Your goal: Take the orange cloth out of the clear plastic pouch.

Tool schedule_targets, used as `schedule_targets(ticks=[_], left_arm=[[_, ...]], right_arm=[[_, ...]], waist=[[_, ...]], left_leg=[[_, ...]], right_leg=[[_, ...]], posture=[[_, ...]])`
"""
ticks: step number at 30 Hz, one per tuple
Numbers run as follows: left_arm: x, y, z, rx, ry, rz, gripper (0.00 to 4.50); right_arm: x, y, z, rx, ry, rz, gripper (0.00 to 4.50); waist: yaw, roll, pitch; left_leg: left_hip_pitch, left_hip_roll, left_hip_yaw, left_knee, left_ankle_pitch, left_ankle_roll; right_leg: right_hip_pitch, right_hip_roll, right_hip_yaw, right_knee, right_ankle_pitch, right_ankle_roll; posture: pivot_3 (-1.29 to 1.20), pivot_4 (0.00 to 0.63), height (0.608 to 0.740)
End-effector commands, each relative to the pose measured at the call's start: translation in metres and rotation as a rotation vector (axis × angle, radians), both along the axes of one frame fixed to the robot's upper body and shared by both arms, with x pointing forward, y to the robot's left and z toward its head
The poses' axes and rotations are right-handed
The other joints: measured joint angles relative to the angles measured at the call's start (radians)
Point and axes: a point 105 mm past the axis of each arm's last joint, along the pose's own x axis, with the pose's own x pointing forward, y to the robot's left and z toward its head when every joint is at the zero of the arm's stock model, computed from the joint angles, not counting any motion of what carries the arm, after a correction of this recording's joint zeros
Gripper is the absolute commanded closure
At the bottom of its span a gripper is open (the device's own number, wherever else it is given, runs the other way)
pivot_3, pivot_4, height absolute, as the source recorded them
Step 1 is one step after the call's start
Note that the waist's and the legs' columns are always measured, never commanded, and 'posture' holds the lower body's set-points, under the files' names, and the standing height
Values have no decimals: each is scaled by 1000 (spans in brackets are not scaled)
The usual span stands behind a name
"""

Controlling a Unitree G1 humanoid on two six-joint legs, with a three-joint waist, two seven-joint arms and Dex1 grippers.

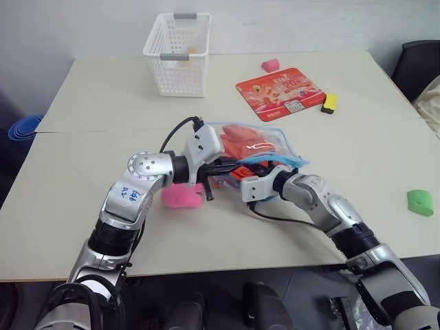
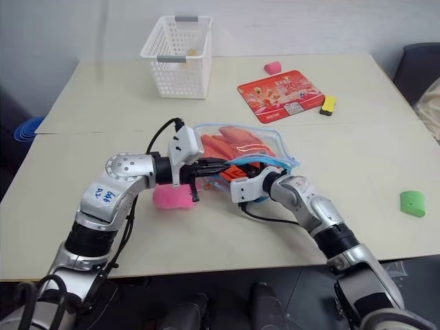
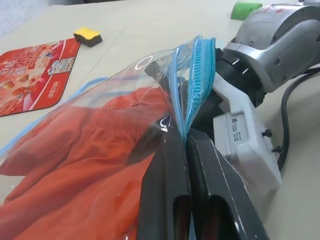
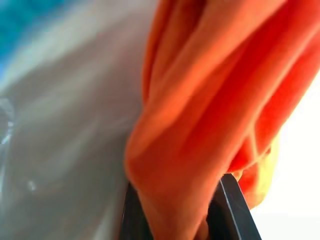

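Observation:
The clear plastic pouch with light blue edging lies in the middle of the table, its open end toward me. The orange cloth is bunched inside it. My left gripper is shut on the pouch's blue zipper edge and holds that edge lifted. My right gripper reaches into the pouch's mouth from the right. In the right wrist view its fingers are shut on a fold of the orange cloth. The two grippers sit close together at the opening.
A pink plush toy lies just under my left wrist. A white basket stands at the back. Behind the pouch lie a red printed packet, a small pink lump and a yellow block. A green block sits near the right edge.

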Motion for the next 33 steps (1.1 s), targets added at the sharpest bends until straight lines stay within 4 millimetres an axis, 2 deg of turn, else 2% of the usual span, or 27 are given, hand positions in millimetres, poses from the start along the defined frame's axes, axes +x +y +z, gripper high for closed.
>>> schedule_targets(ticks=[1, 6, 9, 13, 16, 20, 24, 27, 31, 33], left_arm=[[4, -1, 12, -19, -52, 27, 4500], [12, -1, 7, 17, -74, 56, 4500], [13, -1, -7, 104, -130, 44, 4500], [15, -2, -15, 110, -129, 61, 4500], [21, 0, -17, 125, -138, 91, 4500], [30, 9, -20, 149, -147, 136, 4500], [44, 24, -18, 159, -154, 213, 4500], [52, 37, -15, 172, -162, 259, 4500], [52, 51, -11, 198, -170, 266, 4500], [45, 56, -13, 222, -166, 234, 4500]], right_arm=[[-15, 0, -17, -76, 38, 47, 4489], [-29, -2, -5, -145, -47, 119, 4489], [-37, -5, 10, -152, -106, 153, 4489], [-54, -3, 29, -137, -160, 243, 4489], [-76, -4, 29, -171, -147, 342, 4489], [-104, -20, 22, -205, -79, 435, 4489], [-129, -47, 8, -260, 68, 474, 4489], [-141, -72, 0, -325, 149, 449, 4489], [-141, -116, -2, -378, 194, 311, 4489], [-131, -152, 3, -392, 190, 150, 4489]], waist=[[0, 0, 0], [7, 0, 0], [10, 0, 0], [16, 0, 0], [18, 0, 0], [21, 0, 0], [22, 0, 0], [23, 0, 0], [21, 0, 0], [22, 0, 0]], left_leg=[[0, 0, 0, 0, 0, 0], [0, 0, 0, 0, 0, 0], [0, -1, 1, 0, 0, 0], [0, 0, 1, 0, 0, 0], [0, 0, 1, 0, 0, 0], [-1, -1, 1, 0, 0, 0], [-1, -1, 1, 0, 0, 0], [0, 0, 1, 0, 0, 0], [0, 0, 2, 0, 0, 0], [0, 0, 2, 0, 0, 0]], right_leg=[[0, 0, 0, 0, 0, 0], [0, 0, 0, -1, 0, 0], [0, 0, 0, -1, 0, 0], [-1, 0, 1, -2, 0, 0], [-1, 0, 1, -2, 0, 0], [-1, 0, 1, -2, 0, 0], [0, 0, 1, -3, 0, 0], [-1, 0, 1, -3, 0, 0], [-1, 0, 1, -3, 0, 0], [-1, 0, 2, -3, 0, 0]], posture=[[0, 150, 740], [0, 150, 740], [0, 150, 740], [0, 150, 740], [0, 150, 740], [0, 150, 740], [0, 150, 740], [0, 150, 740], [0, 150, 740], [0, 150, 740]])
